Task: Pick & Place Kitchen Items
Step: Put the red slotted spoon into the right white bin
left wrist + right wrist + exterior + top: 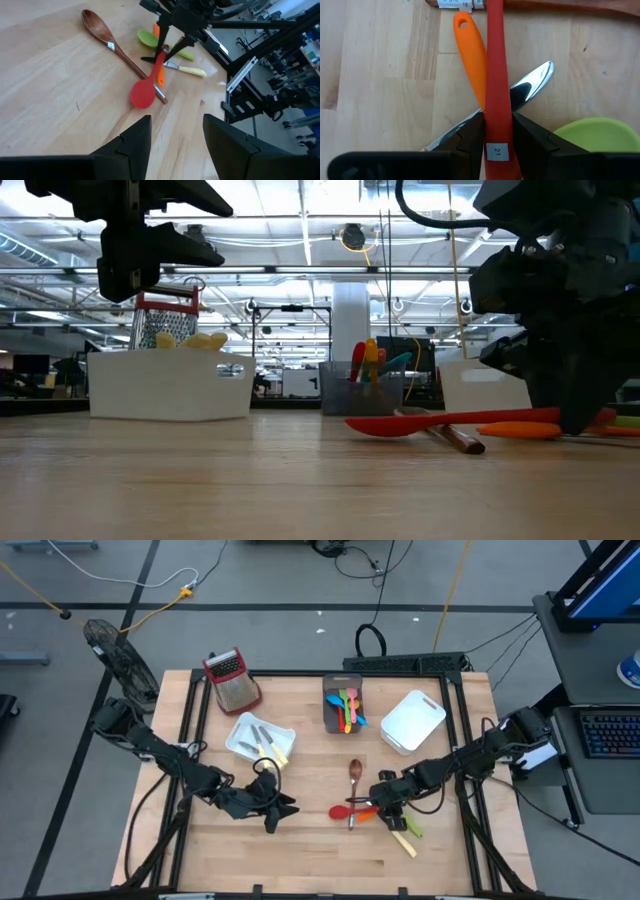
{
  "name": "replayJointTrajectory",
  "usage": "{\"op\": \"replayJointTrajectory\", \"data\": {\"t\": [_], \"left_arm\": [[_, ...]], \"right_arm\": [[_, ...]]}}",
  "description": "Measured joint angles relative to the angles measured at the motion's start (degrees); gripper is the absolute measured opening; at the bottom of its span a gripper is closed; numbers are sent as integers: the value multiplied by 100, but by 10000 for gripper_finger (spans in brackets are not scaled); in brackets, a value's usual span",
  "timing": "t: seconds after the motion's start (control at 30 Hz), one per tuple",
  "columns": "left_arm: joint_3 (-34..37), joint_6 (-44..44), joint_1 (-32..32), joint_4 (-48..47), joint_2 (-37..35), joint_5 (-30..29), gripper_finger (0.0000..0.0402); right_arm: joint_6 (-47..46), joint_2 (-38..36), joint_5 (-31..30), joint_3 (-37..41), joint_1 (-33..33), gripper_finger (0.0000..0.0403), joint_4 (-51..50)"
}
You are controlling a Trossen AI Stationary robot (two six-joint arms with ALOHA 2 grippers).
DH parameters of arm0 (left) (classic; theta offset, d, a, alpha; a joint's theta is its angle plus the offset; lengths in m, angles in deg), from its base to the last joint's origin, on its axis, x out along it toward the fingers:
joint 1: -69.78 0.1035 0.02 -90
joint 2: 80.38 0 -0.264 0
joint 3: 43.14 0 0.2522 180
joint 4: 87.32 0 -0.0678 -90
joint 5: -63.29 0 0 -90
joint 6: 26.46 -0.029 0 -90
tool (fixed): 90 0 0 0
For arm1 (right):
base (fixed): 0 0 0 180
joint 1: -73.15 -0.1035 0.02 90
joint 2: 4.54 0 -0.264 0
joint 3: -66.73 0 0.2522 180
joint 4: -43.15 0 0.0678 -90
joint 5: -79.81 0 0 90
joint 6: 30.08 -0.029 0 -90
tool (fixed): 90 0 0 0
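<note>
Two dark arms are seen from above over a wooden bench [300, 850]. The right pincer [383, 802] is set down on a loose pile of utensils at the near right, where a red spoon [345, 810] lies across a brown wooden spoon [354, 780]. The left pincer [283, 808] waits nearby, released.

At bench height, the red spoon [420, 423] is seen lying flat on the wood.

From the left wrist, the red spoon [145, 90] is seen gripped at its handle.

From the right wrist, the red handle [497, 85] is seen clenched between both fingers [470, 132], beside an orange handle [470, 55]. A straight upward lift would likely be best, so that neighbours are not dragged.
</note>
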Motion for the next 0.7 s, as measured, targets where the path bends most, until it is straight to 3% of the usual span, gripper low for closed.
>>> {"op": "replayJointTrajectory", "data": {"t": [0.3, 0.7], "left_arm": [[0, -20, 0, -2, 0, 21, 182], [0, -90, 0, -24, 0, 21, 182]], "right_arm": [[13, -2, -8, 0, 0, 95, 15], [22, -7, 284, 0, 3, 162, 22]]}}
